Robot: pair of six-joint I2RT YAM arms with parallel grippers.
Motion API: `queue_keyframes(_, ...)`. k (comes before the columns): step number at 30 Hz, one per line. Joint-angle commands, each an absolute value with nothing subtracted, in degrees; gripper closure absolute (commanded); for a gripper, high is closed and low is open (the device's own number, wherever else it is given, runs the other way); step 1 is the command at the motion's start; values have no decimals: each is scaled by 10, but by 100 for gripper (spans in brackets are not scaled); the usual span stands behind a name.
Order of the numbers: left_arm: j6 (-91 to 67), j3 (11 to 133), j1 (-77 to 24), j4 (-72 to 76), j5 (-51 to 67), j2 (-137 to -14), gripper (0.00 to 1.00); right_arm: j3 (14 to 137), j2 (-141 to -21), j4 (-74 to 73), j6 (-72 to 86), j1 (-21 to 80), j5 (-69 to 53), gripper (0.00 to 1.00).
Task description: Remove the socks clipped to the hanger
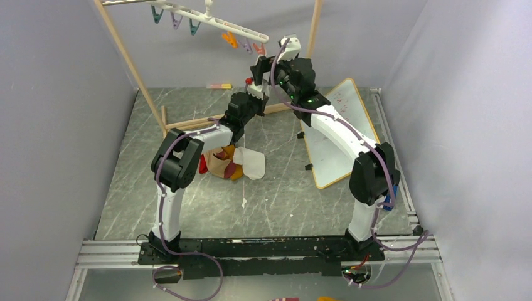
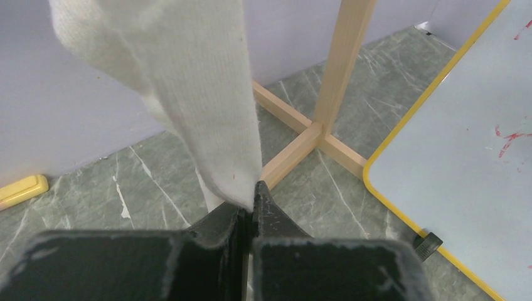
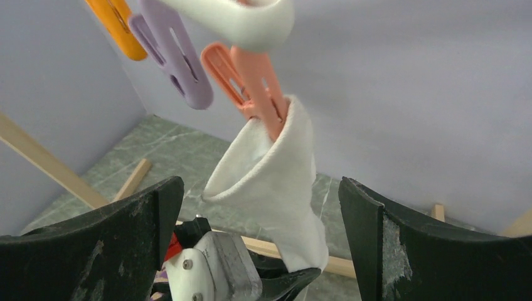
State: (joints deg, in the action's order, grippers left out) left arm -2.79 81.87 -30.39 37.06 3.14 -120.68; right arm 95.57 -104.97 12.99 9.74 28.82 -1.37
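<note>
The step in hand looked to be freeing the white sock point(image 3: 276, 182), the only one seen hanging from the hanger point(image 1: 213, 22). It hung by its cuff from the salmon clip point(image 3: 254, 81) at the bar's right end, high above the table point(image 1: 188, 213). The other socks in view lay in a pile point(image 1: 229, 163) on the table, well below the hanger (mustard, red and white showed; the rest could not be sorted out).

To do the step well, the pull would best run straight down along the clip's own line, slow and even. A sideways tug could swing the hanger on the wooden frame point(image 2: 342, 63) or merely stretch the knit. If the clip bit hard, the free gripper might steady the bar or pinch the clip's tail open; that was a judgement, not something shown.

The left gripper point(image 2: 251, 207) was clenched on the sock's lower end. Its two black fingers point(image 2: 279, 222) were pressed together, with the fabric caught between them and rising out of the grip toward the clip. The right gripper point(image 3: 260, 194) stood spread wide, one finger on either side of the sock just below the clip. As far as its own camera showed, it touched neither the cloth nor the clip. It held nothing.
</note>
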Motion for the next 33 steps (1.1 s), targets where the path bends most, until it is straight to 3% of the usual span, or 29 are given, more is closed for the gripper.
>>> queue_keyframes(1,-30,826,-309,385,29,-1178,95,1006,-1062,117,68,298,37,0)
queue_keyframes(10,-27,825,-309,384,27,-1173,95,1023,-1079,143,70,308,128,1)
queue_keyframes(33,-35,815,-310,395,27,-1181,95,1099,-1147,184,46,324,153,7)
